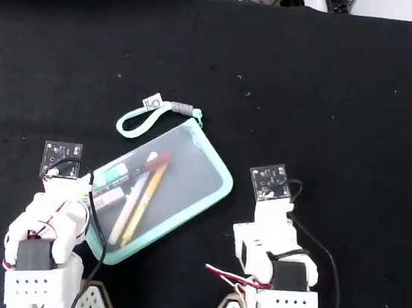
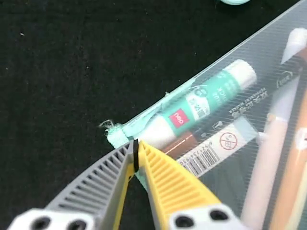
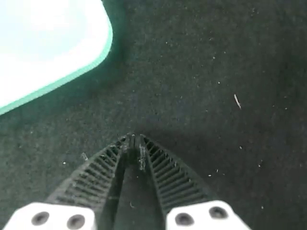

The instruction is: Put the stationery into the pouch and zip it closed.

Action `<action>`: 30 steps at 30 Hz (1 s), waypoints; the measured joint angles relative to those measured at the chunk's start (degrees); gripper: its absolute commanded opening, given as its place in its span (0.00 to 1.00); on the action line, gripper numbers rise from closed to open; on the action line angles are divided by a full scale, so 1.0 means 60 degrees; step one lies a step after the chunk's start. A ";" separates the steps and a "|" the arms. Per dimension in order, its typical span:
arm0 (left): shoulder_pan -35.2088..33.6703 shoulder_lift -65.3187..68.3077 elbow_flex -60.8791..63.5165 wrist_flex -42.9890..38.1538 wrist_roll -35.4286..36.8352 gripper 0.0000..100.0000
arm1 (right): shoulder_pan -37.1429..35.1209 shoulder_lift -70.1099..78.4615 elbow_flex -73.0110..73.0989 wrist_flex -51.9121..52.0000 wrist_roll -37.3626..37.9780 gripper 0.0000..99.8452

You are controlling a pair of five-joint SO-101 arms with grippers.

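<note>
1. Left arm (image 1: 51, 218), at the near edge of the surface (image 1: 333, 102), left of centre. Its jaws are closed together, with their tips against the teal corner edge of the pouch (image 2: 268, 62). Whether they pinch that edge cannot be told.
2. Right arm (image 1: 273, 252), at the near edge, right of centre. Its jaws are closed on nothing and hang over bare surface, just beside the pouch's rounded right corner (image 3: 48, 48).
3. Pouch (image 1: 188, 174), clear with teal trim. It lies flat and diagonal between the two arms, near the near edge of the surface.
4. Stationery inside the pouch, seen through its clear wall:
   - a glue stick (image 2: 211, 96) with a teal label, closest to the left arm;
   - a marker (image 2: 201, 146) touching the glue stick;
   - a white pen (image 1: 130, 205) and an orange pencil (image 1: 143, 203) side by side;
   - a red-capped pen (image 1: 156, 164) crossing their far ends.
5. Wrist strap (image 1: 139, 119), a pale teal loop fixed to the pouch's far corner. It lies on the surface and carries a small tag (image 1: 152, 103).
</note>
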 measured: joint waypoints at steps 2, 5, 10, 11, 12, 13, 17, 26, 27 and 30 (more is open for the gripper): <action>0.0000 0.0000 0.0000 0.0000 0.0000 0.03 | 0.0000 0.0000 0.0000 0.0000 -0.0029 0.01; 0.0000 0.0000 0.0000 0.0000 0.0000 0.03 | 0.0000 0.0000 0.0000 0.0000 -0.0029 0.01; 0.0000 0.0000 0.0000 0.0000 0.0000 0.03 | 0.0000 -0.0015 0.0000 0.0000 -0.0029 0.01; 0.0000 -0.0015 0.0000 0.0000 0.0000 0.03 | 0.0000 -0.0015 0.0000 0.0000 -0.0029 0.01; 0.0000 -0.0015 0.0000 0.0000 0.0000 0.03 | 0.0000 -0.0103 0.0000 0.0000 -0.0029 0.01; 0.0000 -0.0015 0.0000 0.0000 0.0000 0.03 | 0.0000 -0.0234 0.0000 0.0000 -0.0029 0.01; 0.0000 -0.0015 0.0000 0.0000 0.0000 0.03 | 0.0000 -0.0615 -0.0015 0.0000 -0.0029 0.01; 0.0000 -0.0015 0.0000 0.0000 0.0000 0.03 | 0.0000 -0.0703 -0.0029 0.0000 -0.0029 0.01; 0.0000 -0.0015 0.0000 0.0000 0.0000 0.03 | 0.0000 -0.0703 -0.0029 0.0000 -0.0029 0.01; 0.0000 -0.0015 0.0000 0.0000 0.0000 0.03 | 0.0000 -0.0703 -0.0029 0.0000 -0.0029 0.01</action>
